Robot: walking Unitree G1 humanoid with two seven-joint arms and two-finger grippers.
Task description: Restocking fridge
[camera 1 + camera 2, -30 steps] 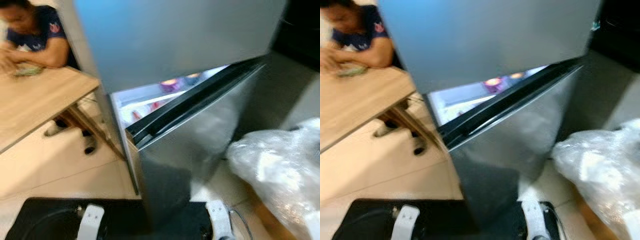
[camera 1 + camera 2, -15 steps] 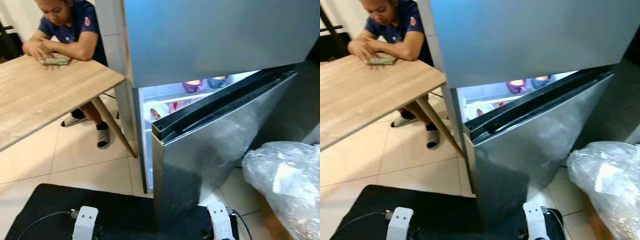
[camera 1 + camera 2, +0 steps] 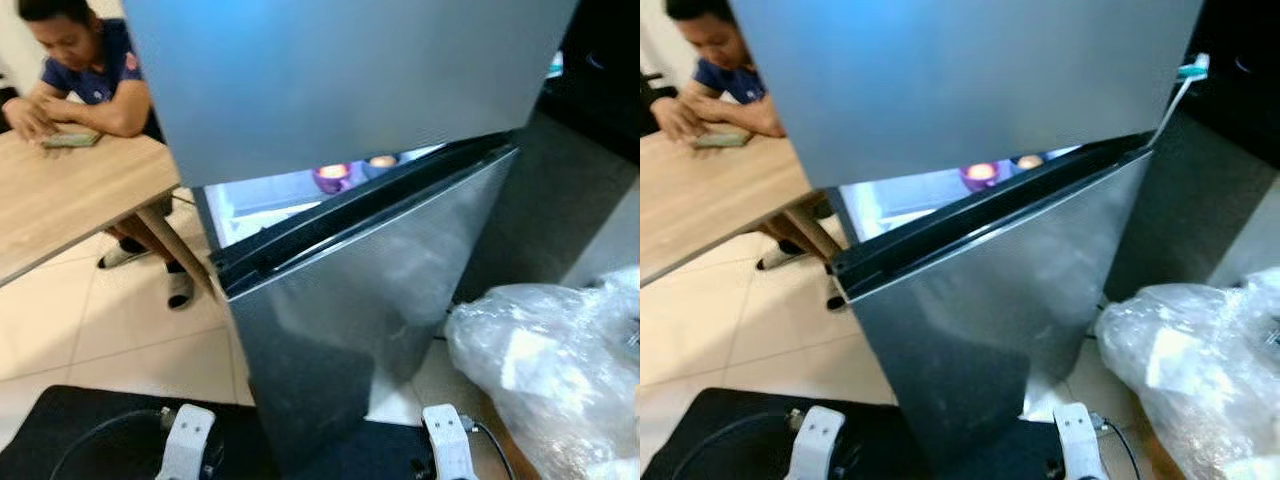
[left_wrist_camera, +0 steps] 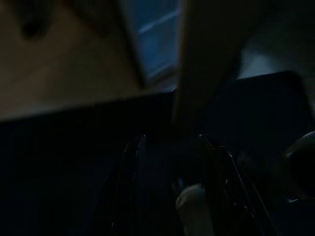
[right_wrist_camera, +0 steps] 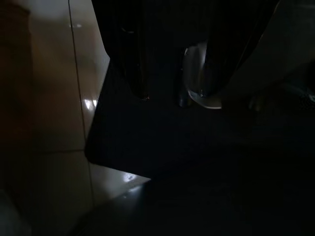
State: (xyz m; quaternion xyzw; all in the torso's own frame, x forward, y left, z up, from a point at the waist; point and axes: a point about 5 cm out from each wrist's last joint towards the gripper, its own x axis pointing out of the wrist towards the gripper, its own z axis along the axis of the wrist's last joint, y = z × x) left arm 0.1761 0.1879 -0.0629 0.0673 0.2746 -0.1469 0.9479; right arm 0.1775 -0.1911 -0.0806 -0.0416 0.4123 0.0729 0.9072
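so the silver fridge (image 3: 350, 90) stands right in front of the robot, its upper door shut and its lower door (image 3: 370, 300) swung partly out toward the camera, black seal along the top edge. through the gap the lit interior shows a purple bowl (image 3: 331, 177) and another small dish (image 3: 383, 161) beside it on a shelf. a crinkled clear plastic bag (image 3: 545, 370) sits on the floor to the robot's right, near the door's hinge side. to the left a person (image 3: 85, 75) leans on a wooden table (image 3: 70, 200), hands by a phone (image 3: 68, 139), sandalled feet under the table on the cream tiles (image 3: 110, 330). a black mat (image 3: 90, 440) lies at the robot's feet. both arms hang low in deep shade: the left gripper (image 4: 170, 162) has its two black fingers apart with nothing between them, and the right gripper (image 5: 172, 78) likewise hangs spread and empty above the mat and tile.
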